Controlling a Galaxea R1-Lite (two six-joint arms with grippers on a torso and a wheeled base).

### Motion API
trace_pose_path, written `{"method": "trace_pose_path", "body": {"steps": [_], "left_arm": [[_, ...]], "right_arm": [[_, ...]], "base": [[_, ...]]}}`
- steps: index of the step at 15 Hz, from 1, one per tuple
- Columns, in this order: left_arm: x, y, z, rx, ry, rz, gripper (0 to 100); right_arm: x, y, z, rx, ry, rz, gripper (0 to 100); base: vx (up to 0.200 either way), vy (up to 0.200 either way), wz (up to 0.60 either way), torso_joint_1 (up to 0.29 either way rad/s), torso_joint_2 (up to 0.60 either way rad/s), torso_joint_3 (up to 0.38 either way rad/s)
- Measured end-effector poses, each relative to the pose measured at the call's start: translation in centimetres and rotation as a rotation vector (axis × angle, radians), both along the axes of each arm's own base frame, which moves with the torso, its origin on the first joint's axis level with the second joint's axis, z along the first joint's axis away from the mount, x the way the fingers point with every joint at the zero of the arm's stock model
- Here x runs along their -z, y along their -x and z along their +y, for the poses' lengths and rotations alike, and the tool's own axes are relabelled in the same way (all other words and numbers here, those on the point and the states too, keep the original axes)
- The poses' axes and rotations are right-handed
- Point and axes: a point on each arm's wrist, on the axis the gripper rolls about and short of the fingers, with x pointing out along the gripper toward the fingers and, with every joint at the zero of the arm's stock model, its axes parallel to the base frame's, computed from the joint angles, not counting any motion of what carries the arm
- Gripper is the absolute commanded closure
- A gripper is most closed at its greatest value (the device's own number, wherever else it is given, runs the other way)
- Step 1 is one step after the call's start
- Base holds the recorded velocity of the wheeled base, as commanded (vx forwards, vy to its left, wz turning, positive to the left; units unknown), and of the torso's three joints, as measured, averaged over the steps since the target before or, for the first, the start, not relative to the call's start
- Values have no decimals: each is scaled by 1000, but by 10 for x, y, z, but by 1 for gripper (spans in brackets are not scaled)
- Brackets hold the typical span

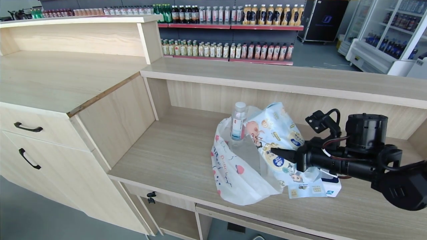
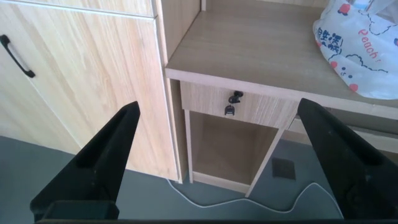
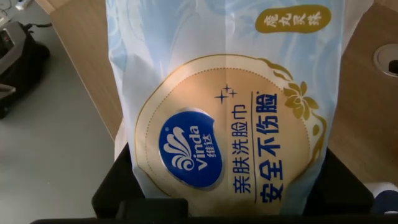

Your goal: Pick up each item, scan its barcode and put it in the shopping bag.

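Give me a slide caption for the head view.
Right gripper holds a tissue pack at the shopping bag mouth, bottle standing inside.

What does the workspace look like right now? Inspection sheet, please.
Surface: wooden counter, carrying the shopping bag.
Job's things: shopping bag open; bottle upright inside; tissue pack at the bag's opening.
Clutter: small white box beside the bag.
Grippers: right claw shut on tissue pack; left claw open, raised before the drawer.
Cables: white cable on the floor.
Surroundings: drink shelves, fridges behind.
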Motion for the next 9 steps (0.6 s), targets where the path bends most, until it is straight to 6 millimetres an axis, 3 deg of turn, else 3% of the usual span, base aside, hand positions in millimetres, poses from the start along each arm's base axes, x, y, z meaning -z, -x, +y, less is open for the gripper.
{"method": "trace_pose_path", "body": {"steps": [5, 9], "left_arm": [[0, 0, 0, 0, 0, 0, 0], [0, 0, 0, 0, 0, 0, 0]], "right_arm": [[21, -14, 16, -12, -28, 95, 100], [23, -32, 42, 20, -44, 90, 100]], "base": [[0, 0, 0, 0, 0, 0], [0, 0, 0, 0, 0, 0]]}}
